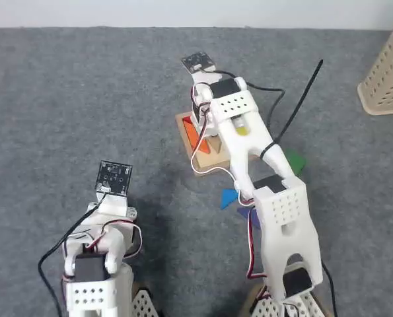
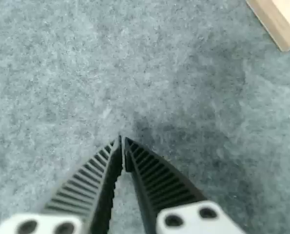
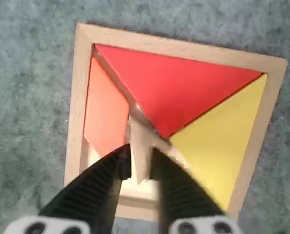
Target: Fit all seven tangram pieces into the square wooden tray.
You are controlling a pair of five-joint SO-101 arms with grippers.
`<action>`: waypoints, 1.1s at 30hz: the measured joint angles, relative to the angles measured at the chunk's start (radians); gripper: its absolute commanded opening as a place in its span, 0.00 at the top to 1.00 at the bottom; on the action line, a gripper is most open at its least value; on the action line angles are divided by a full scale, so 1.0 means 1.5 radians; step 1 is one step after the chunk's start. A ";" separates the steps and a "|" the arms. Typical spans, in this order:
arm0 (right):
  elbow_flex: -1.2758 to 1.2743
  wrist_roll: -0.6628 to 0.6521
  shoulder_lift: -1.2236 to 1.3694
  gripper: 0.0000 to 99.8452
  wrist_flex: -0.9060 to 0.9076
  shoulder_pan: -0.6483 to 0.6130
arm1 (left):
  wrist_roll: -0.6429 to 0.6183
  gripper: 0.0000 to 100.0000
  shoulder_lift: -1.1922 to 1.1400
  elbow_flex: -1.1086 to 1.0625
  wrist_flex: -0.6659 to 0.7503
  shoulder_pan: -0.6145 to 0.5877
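The right hand (image 3: pixel 140 153) hangs over the square wooden tray (image 3: pixel 183 46). Its fingers stand a narrow gap apart above the tray's bare strip, between the orange piece (image 3: pixel 103 112) and the yellow piece (image 3: pixel 218 151), and clasp a small wood-coloured tangram piece. The red piece (image 3: pixel 179 87) also lies in the tray. The left hand (image 2: pixel 122 141), fingers together and empty, is over the grey carpet (image 2: pixel 62 73) near the tray's corner.

Three tangram pieces (image 3: pixel 169 83) lie in the tray (image 3: pixel 183 51) — loose pieces (image 1: pixel 229 197) lie on the carpet (image 1: pixel 84 99) before it.
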State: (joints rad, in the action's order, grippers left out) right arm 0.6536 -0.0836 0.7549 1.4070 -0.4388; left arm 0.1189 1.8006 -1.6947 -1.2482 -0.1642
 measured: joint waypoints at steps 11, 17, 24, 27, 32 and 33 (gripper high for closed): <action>-0.166 0.000 -0.144 0.99 -0.070 0.046 | 0.000 0.99 0.000 0.000 0.000 0.000; -0.500 0.000 -0.312 0.99 -0.320 0.045 | 0.000 0.99 0.000 0.000 0.000 0.000; -0.669 0.000 -0.381 0.99 -0.475 0.037 | 0.000 0.99 0.000 0.000 0.000 0.000; -0.672 0.000 -0.377 0.99 -0.493 0.034 | 0.000 0.99 0.000 0.000 0.000 -0.001; -0.660 0.002 -0.320 0.99 -0.497 0.013 | 0.000 0.99 0.000 0.000 0.000 0.000; -0.650 0.002 -0.311 0.99 -0.497 0.009 | 0.000 0.99 0.000 0.000 0.000 0.000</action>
State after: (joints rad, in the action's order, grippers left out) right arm -0.3207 -0.0806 0.2885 0.6613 -0.4250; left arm 0.1189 1.8006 -1.6947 -1.2482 -0.1642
